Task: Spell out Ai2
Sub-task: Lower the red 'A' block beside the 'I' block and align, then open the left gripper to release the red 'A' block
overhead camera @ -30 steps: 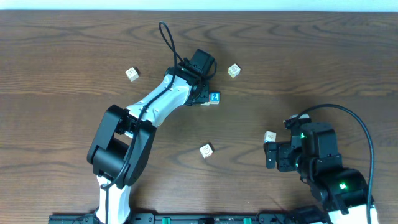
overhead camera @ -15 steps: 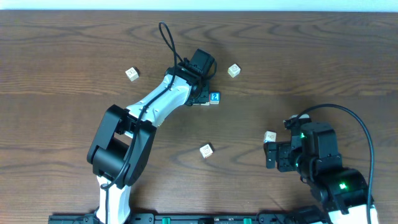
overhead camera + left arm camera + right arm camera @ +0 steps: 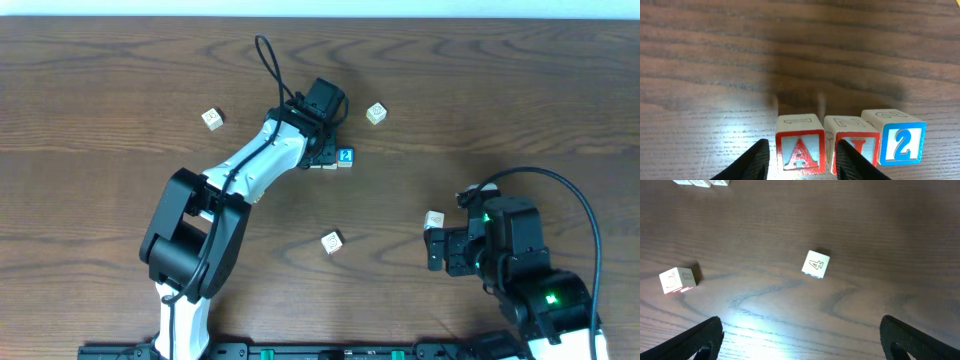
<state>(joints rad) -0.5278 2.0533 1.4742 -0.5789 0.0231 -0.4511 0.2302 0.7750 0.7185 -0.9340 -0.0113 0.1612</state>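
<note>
Dark wood-grain surface (image 3: 520, 90) is filling every view, with a pale strip along its far edge in the overhead view.

The left arm (image 3: 250, 165) is reaching toward the middle of the far side. In the left wrist view the A cube (image 3: 800, 150), I cube (image 3: 857, 145) and 2 cube (image 3: 900, 142) are sitting in one row, reading A, I, 2 from left to right, sides touching or nearly so. The left claw (image 3: 803, 150) is straddling the A cube, open a bit wider than it. A sliver of gap is showing on each side, and the right-hand finger is overlapping the front of the I cube.

From overhead only the 2 cube (image 3: 346, 157) is showing clearly. The other two are mostly hidden under the claw.

The right claw (image 3: 802, 335) is hanging well above the surface near the right front corner, spread wide, gripping nothing.

A pale cube (image 3: 211, 119) is lying left of the arm. A second pale cube (image 3: 376, 113) is lying up and right of the row. A third pale cube (image 3: 332, 242) is lying mid-surface, and a fourth pale cube (image 3: 434, 220) is lying just beside the right claw.
</note>
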